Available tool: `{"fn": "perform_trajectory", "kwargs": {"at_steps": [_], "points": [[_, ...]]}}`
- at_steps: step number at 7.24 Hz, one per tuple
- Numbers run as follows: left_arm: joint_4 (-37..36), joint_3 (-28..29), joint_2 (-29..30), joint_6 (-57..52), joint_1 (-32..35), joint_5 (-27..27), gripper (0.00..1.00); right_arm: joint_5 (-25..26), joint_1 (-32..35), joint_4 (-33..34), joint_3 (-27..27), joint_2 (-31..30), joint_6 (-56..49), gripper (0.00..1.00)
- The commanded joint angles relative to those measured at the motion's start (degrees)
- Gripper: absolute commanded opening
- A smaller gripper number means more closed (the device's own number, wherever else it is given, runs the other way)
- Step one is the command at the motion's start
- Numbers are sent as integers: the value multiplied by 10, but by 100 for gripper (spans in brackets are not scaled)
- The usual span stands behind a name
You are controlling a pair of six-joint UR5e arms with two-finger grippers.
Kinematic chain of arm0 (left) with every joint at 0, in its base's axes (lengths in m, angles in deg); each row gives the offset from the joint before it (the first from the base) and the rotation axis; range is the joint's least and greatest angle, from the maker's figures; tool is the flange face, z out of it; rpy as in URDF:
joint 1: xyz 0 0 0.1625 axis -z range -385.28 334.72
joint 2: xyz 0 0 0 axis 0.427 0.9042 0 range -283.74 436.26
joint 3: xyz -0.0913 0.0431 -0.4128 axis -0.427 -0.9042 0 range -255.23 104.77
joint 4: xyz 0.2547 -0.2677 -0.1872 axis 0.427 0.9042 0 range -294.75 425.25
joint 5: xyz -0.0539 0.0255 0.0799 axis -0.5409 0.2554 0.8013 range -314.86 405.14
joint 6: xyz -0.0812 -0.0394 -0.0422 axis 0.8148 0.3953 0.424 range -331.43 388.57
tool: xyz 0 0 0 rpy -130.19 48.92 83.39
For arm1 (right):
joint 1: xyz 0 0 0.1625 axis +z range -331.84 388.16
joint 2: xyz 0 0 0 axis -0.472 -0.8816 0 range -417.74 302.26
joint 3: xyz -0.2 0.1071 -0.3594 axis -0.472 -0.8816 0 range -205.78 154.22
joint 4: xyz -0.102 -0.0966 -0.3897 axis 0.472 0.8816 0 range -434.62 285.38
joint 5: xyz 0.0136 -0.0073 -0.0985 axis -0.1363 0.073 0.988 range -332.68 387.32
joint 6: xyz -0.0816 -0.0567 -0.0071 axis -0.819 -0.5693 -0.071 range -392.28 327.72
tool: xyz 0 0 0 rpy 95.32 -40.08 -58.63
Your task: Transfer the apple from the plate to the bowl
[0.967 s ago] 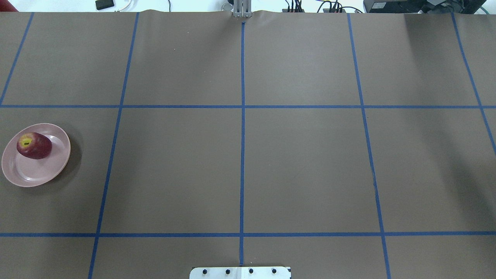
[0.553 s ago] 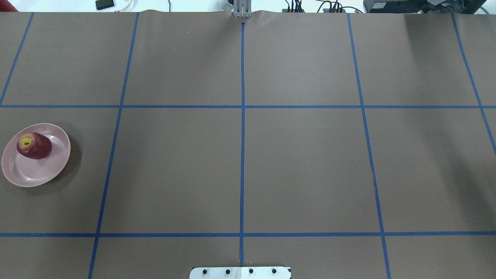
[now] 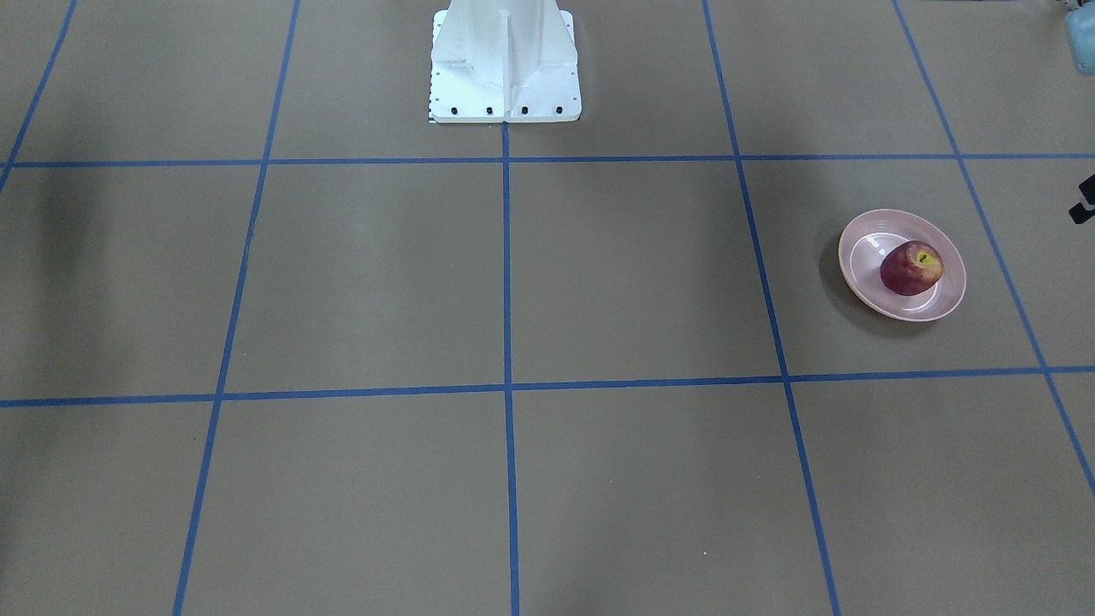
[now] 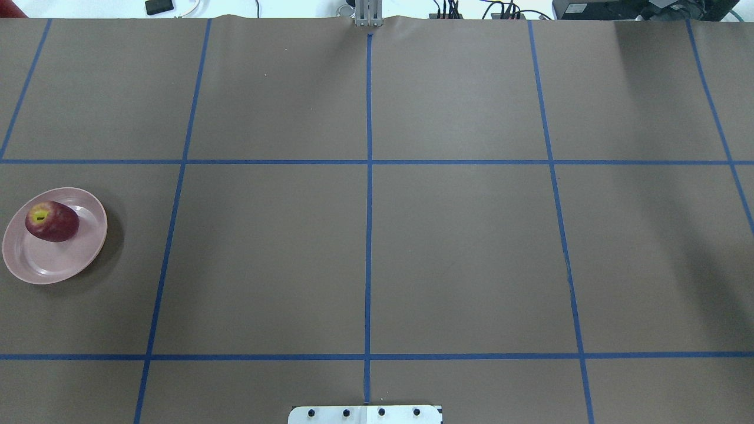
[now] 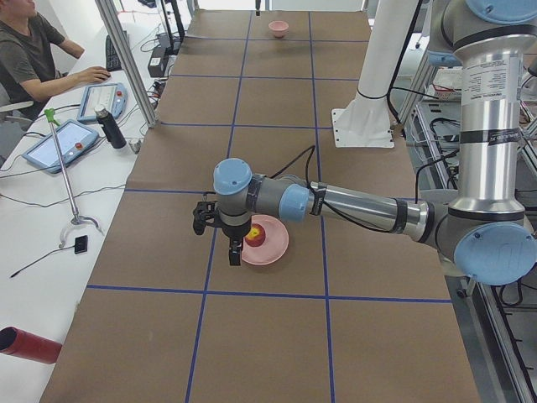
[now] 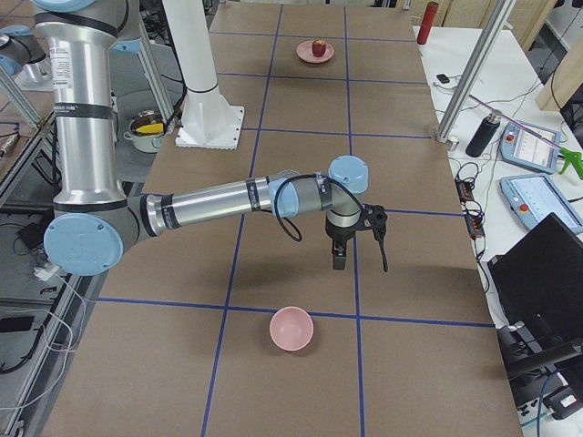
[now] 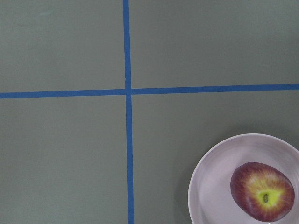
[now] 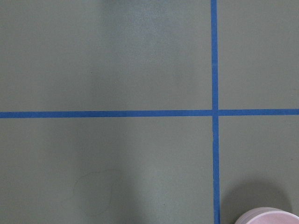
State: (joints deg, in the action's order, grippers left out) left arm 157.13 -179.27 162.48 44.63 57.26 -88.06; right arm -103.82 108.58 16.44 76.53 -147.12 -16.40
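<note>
The dark red apple (image 4: 52, 221) lies on the pale pink plate (image 4: 35, 265) at the table's left end; both also show in the front view, apple (image 3: 912, 268) on plate (image 3: 864, 257), and in the left wrist view, apple (image 7: 262, 191) on plate (image 7: 210, 186). The small pink bowl (image 6: 291, 329) stands empty at the table's right end; its rim shows in the right wrist view (image 8: 266, 218). My left gripper (image 5: 220, 239) hovers above the table beside the plate. My right gripper (image 6: 360, 255) hovers a little past the bowl. Both are open.
The white robot pedestal (image 3: 505, 68) stands at the table's middle edge. Blue tape lines grid the brown table (image 4: 459, 253). An operator (image 5: 25, 50) sits at a side desk with tablets (image 5: 59, 143) and a bottle (image 5: 111, 128). A monitor stands on the side desk near the right end.
</note>
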Motion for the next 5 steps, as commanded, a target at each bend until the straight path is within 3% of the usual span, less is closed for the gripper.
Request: {"fn": "perform_trajectory", "kwargs": {"at_steps": [1,3,5], "points": [[5,3,-4,6,1,-4,98,0,0,0,-1,0,-1,100],[6,1,-2,10,1,-2,98,0,1,0,-6,-12,-25,100],[8,-1,-3,12,0,0,98,-1,38,0,-9,-67,-125,100]]}}
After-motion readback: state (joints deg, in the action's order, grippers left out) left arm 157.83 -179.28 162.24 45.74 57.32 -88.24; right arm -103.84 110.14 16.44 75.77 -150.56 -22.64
